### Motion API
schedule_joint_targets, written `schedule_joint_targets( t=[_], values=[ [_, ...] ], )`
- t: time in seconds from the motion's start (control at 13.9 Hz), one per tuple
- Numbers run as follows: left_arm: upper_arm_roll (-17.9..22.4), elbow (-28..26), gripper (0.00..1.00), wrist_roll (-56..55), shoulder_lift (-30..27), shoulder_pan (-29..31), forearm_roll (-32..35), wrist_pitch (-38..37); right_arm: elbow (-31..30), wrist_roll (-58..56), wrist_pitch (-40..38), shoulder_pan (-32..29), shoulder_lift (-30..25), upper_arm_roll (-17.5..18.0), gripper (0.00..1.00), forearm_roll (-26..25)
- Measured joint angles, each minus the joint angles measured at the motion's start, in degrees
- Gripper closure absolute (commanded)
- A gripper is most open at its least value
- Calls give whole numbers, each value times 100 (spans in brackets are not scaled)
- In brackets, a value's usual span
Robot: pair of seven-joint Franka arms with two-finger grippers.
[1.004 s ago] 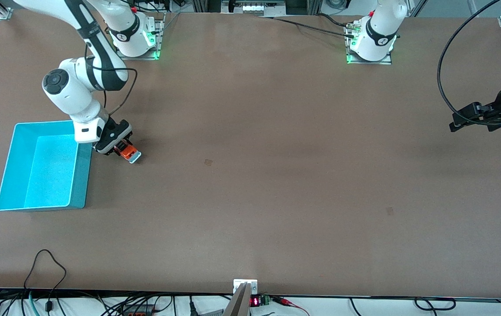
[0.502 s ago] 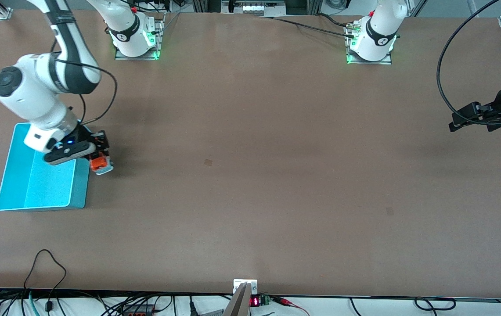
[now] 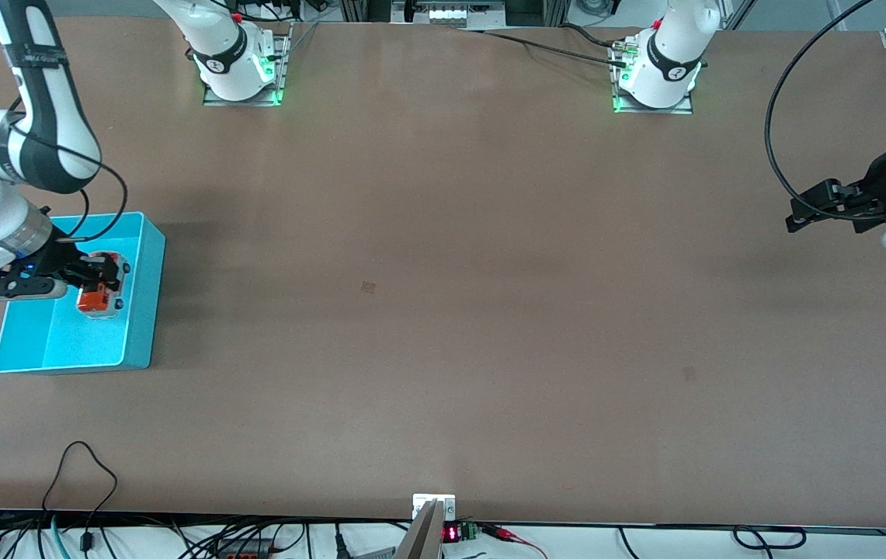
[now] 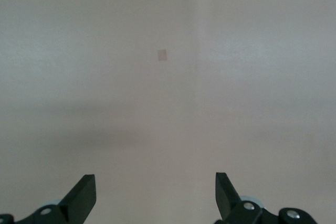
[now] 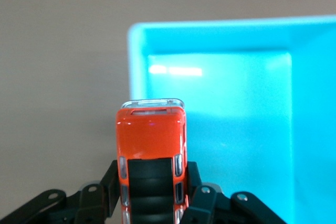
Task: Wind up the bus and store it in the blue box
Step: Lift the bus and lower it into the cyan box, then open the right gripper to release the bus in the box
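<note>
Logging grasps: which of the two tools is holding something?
The right tool, shut on the bus over the blue box; the left tool is open, empty.

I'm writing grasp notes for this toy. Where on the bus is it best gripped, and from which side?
Grip the bus across its two long flat sides, near the middle, coming in from above its roof. The right gripper holds it this way over the blue box: the narrow body fits between the fingers, nose pointing free. The left gripper waits open.
</note>
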Motion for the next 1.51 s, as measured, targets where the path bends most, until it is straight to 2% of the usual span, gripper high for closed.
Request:
schedule_joint_targets(
  t=[0.22, 0.5, 0.57, 0.65, 0.79, 0.93, 1.08, 1.15, 1.51],
  values=[
    [-17, 0, 0, 9, 0, -38, 0, 0, 41, -285, 8, -137, 357, -320, 100, 0],
    [-37, 0, 0, 9, 0, -89, 0, -3, 109, -373, 49, -271, 812, -370, 96, -1],
    [-38, 0, 0, 9, 0, -89, 0, -4, 112, -378, 61, -276, 905, -371, 86, -1],
    [-43, 0, 0, 9, 0, -90, 0, -4, 113, -397, 73, -291, 988, -371, 81, -3],
    [-54, 0, 0, 9, 0, -90, 0, -4, 115, -531, 85, -333, 1146, -379, 61, -3],
    [-56, -1, 0, 9, 0, -87, 0, -14, 116, -580, 103, -353, 1246, -396, 47, -3],
    [-53, -3, 0, 8, 0, -66, 0, -16, 121, -628, 108, -359, 1272, -398, 18, -4],
    [-48, -3, 0, 7, 0, -56, 0, -16, 136, -678, 108, -359, 1269, -398, 0, -4],
    [-38, -3, 0, -18, -1, -49, 0, -26, 286, -734, 104, -359, 1118, -396, 0, -4]
  ],
)
